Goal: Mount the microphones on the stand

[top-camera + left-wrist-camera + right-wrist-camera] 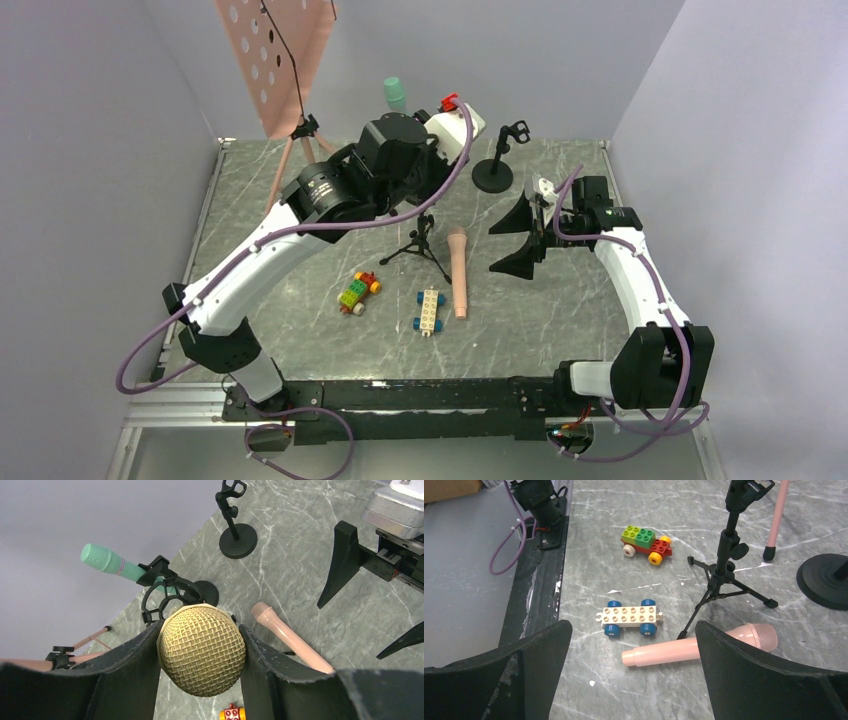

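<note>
Left tool (pixel 202 645) clenched on the pale tan-yellow microphone (pixel 202 655), mesh head showing between its fingers (pixel 125 670); we find this only in the left wrist view, since from above the arm hides both; mint green microphone (pixel 107 560) sits tilted in a stand's clip just beyond that head. Salmon pink microphone (pixel 457 270) lies flat on the tabletop (pixel 300 330), beside the tripod stand (pixel 425 240); right tool (pixel 495 250) hangs near it, released, jaws wide, not touching; the right wrist view adds that one tripod foot ends right at the pink barrel, white toy car (pixel 630 620) just beside.
</note>
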Controlling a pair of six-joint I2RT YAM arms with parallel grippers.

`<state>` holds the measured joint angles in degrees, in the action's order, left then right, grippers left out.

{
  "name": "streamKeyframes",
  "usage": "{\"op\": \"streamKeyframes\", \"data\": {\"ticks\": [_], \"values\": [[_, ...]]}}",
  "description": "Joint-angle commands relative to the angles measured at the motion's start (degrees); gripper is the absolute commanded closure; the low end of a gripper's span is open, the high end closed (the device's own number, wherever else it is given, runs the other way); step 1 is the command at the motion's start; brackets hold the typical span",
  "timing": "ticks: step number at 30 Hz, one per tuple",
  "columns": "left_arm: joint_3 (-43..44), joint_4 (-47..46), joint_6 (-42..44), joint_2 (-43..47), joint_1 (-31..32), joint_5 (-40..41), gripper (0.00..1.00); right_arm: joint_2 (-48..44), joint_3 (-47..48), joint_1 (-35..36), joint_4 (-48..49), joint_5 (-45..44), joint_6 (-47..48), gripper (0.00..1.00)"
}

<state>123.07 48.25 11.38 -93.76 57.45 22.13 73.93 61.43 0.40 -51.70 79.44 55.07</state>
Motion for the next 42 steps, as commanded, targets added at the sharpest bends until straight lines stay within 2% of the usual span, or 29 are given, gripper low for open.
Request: {"op": "streamKeyframes", "data": {"ticks": [1,10,25,35,38,42], "values": [[-0.47,-3.46,1.37,-0.24,-0.58,0.14,1.0,-0.11,0.8,-0.05,-0.83,1.69,2.38,0.0],[-6.73,-7.44,0.14,1.01,-4.72,-3.63,1.0,-0.06,0.97,-1.59,-1.64,1.86,3.16,0.0],[-11.86,-10.6,-1.37,0.49,-9.06,-7.04,1.0,0.5,1.37,-1.7,-3.08,2.03,4.61,0.0],[-16.21,-13.53,-3.13,0.2,-12.48,-9.47,0.96,1.39,2.29,-1.72,-6.14,2.28,7.47,0.0],[-17.77,-14.82,-3.24,0.2,-13.01,-9.59,0.81,1.5,2.37,-1.72,-6.54,2.3,7.79,0.0],[-19.15,-15.33,-4.04,0.15,-13.45,-8.56,0.36,1.94,2.29,-1.72,-7.11,2.88,8.22,0.0]]}}
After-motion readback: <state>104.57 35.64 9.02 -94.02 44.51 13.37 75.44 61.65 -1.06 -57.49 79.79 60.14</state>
